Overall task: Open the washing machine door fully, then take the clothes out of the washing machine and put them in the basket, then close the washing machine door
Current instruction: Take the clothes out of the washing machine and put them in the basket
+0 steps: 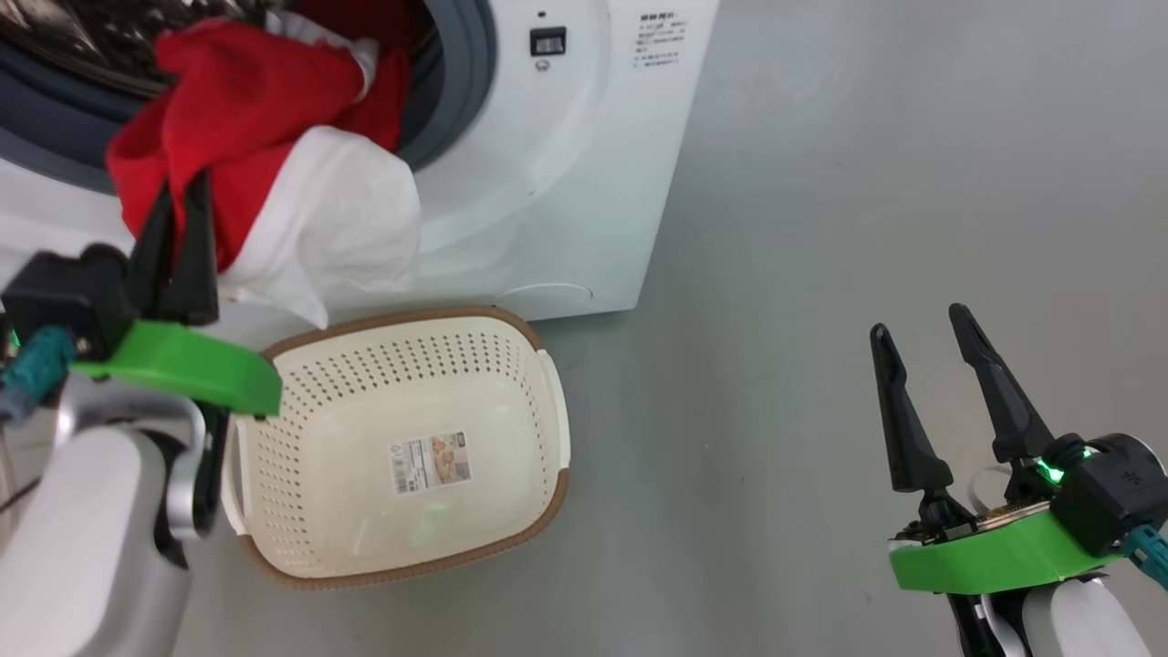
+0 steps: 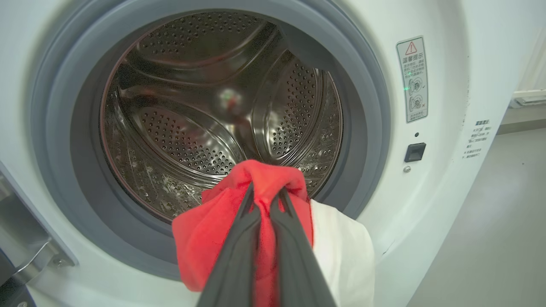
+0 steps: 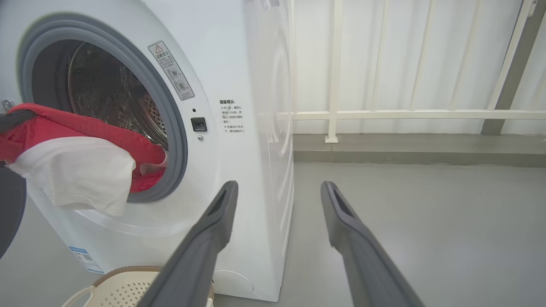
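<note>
Two clothes (image 1: 246, 119) drooping downward, left claw (image 1: 182, 190) clamped

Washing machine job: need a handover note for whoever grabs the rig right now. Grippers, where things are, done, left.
Left gripper: shut on the bright red soft clothes; a thin white fabric piece hangs from the bundle.
Right gripper: open, empty.
Clothes: partway out, tail in the opening of the big white front-loading washing machine.
Cream perforated plastic basket: in front of the machine, below the bundle, holding nothing but a sticker.
Done: glossy black round door open.
Left: drop clothes in basket, check inside the machine, close door.
</note>
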